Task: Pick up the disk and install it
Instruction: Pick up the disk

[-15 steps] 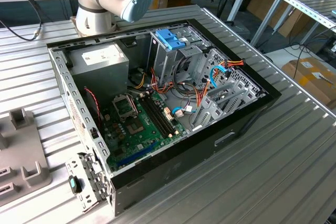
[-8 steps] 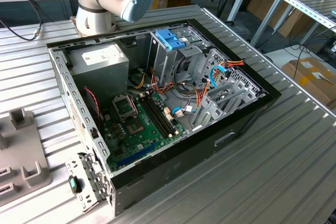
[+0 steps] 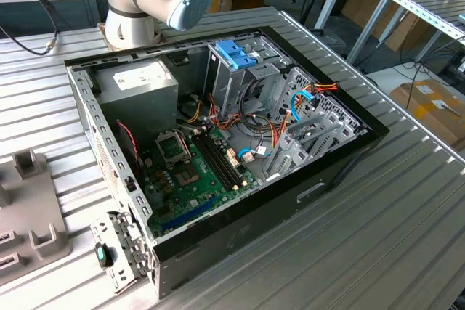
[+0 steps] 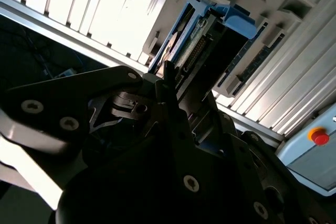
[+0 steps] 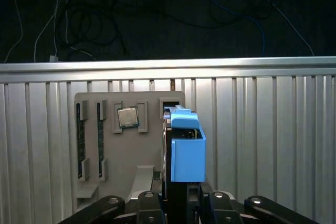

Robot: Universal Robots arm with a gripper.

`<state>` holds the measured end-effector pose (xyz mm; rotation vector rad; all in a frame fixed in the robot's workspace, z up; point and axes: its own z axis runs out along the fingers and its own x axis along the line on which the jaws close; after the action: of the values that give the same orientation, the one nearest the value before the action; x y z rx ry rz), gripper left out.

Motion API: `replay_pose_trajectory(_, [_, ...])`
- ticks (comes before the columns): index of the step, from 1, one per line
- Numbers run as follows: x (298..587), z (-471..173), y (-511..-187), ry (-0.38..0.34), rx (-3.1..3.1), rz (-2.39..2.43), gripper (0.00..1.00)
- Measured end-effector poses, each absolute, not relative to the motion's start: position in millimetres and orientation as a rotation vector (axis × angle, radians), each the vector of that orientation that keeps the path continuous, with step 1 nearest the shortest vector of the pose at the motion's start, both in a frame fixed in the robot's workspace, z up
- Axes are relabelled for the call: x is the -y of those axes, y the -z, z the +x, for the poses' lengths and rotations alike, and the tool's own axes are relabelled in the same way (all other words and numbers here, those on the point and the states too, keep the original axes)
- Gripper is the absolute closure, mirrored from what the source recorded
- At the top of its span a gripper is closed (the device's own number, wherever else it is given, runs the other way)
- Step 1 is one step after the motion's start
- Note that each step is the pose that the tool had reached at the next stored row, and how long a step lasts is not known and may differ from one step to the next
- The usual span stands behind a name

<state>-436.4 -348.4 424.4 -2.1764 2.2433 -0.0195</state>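
Your disk (image 5: 186, 153) hangs on edge above the grey holder (image 5: 131, 150), at the exterior view's left of the computer case (image 3: 254, 231). Expect it to be stiff, weighty and shock-sensitive, so keep gripping its flat faces. The gripper (image 5: 181, 203) straddles it and has it clamped.

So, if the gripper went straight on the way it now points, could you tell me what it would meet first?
Most likely the grey holder or the table top: in both wrist views the disk is already held in the gripper, above them.
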Motion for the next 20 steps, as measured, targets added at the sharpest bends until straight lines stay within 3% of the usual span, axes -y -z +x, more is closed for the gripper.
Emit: replay_pose_trajectory(20, [348.4, -436.4, -439.5, 0.02, -2.243, -2.176, 0.65])
